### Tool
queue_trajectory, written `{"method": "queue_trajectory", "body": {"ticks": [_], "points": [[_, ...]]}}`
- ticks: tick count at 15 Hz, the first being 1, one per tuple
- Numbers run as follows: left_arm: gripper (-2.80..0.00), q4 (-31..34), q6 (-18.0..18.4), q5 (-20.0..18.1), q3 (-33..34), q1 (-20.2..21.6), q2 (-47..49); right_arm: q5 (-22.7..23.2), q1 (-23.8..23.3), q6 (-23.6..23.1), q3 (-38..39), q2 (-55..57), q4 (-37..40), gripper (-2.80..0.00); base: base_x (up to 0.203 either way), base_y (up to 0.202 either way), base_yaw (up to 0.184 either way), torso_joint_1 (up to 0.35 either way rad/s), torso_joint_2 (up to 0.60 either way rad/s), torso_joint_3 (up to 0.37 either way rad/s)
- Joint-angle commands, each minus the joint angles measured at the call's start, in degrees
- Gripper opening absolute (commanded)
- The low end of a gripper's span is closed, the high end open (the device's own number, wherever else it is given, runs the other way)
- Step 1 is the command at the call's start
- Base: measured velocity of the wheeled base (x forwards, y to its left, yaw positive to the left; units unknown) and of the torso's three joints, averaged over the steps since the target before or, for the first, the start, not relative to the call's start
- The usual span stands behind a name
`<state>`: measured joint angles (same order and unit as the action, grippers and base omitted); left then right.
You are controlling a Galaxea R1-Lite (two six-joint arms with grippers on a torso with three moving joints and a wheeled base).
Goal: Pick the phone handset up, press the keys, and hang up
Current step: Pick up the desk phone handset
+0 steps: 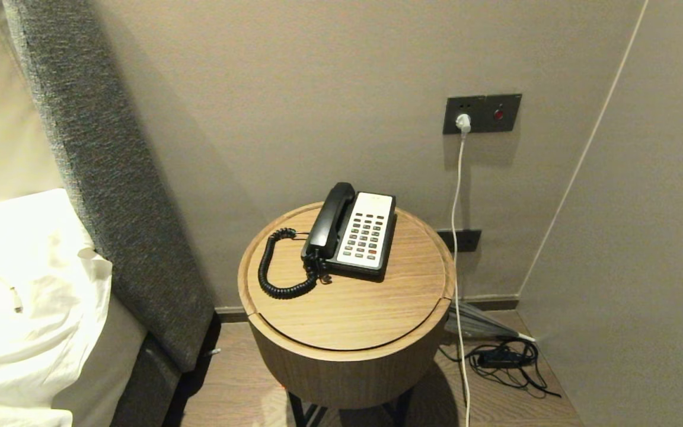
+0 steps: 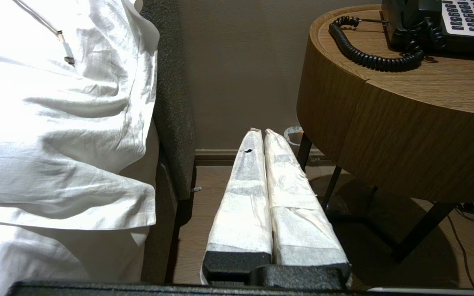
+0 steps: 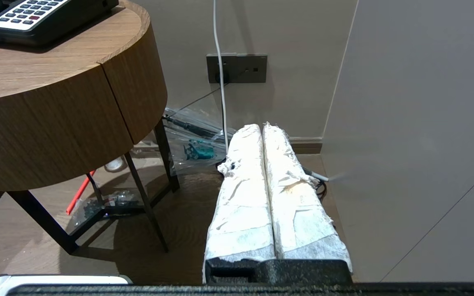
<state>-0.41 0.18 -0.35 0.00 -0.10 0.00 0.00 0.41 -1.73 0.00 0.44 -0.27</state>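
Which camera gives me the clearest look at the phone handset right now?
The head view: the whole handset lies on its cradle, left of the keypad, on the round table. The left wrist view catches only its lower end with the coiled cord. The right wrist view barely shows it.

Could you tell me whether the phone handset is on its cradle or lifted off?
On its cradle: the handset lies along the phone base, with neither gripper near.

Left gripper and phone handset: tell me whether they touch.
Apart. The left wrist view shows the left gripper low beside the table, the handset up on the phone.
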Motion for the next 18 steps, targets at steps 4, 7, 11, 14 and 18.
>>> {"method": "queue_trajectory", "body": {"ticks": [4,7,11,14,18], "points": [[-2.8,-0.02,-0.01,0.0,0.0,0.01,0.09,0.0,0.02,-0.03,0.0,0.09,0.0,-2.8,0.0,0.0,0.0,0.0,0.0,0.0],[-2.8,-0.02,-0.01,0.0,0.0,0.01,0.09,0.0,0.02,-0.03,0.0,0.09,0.0,-2.8,0.0,0.0,0.0,0.0,0.0,0.0],[-2.8,-0.02,-0.01,0.0,0.0,0.01,0.09,0.0,0.02,-0.03,0.0,0.09,0.0,-2.8,0.0,0.0,0.0,0.0,0.0,0.0],[-2.8,0.06,-0.44,0.0,0.05,0.01,0.09,0.0,0.02,-0.03,0.0,0.09,0.0,-2.8,0.0,0.0,0.0,0.0,0.0,0.0],[-2.8,-0.02,-0.52,0.0,0.0,0.02,0.09,0.0,0.02,-0.03,0.0,0.09,0.0,-2.8,0.0,0.0,0.0,0.0,0.0,0.0]]}}
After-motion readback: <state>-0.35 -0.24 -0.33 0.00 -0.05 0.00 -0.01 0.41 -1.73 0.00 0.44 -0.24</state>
